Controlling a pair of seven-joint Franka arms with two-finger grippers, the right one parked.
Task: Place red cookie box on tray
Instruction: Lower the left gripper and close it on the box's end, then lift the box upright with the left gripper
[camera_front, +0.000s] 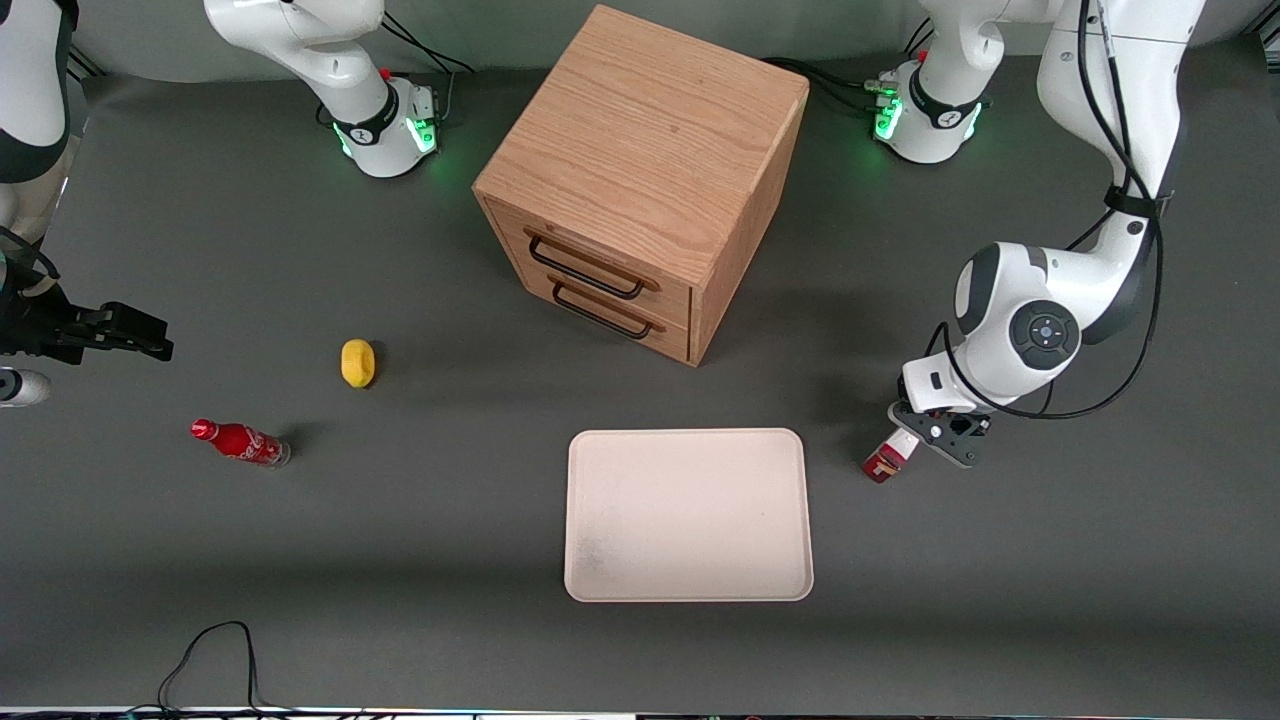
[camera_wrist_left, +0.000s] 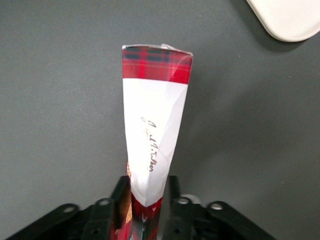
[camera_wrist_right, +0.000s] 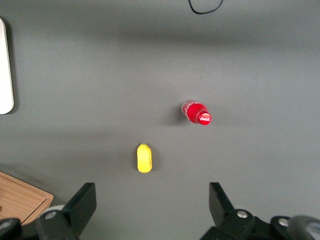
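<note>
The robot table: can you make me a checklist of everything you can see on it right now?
Surface: dark grey table, flat.
Job's things: red cookie box is held by the gripper, off the tray; cream tray lies flat with nothing on it, nearer the front camera than the drawer cabinet.
Clutter: wooden drawer cabinet, drawers shut; yellow lemon-like thing; small red cola bottle lying down, both toward the parked arm's end.
Grippers: gripper is beside the tray, shut on the box.
Cables: black cable loop at the table edge nearest the front camera.
Surroundings: nothing seen.
</note>
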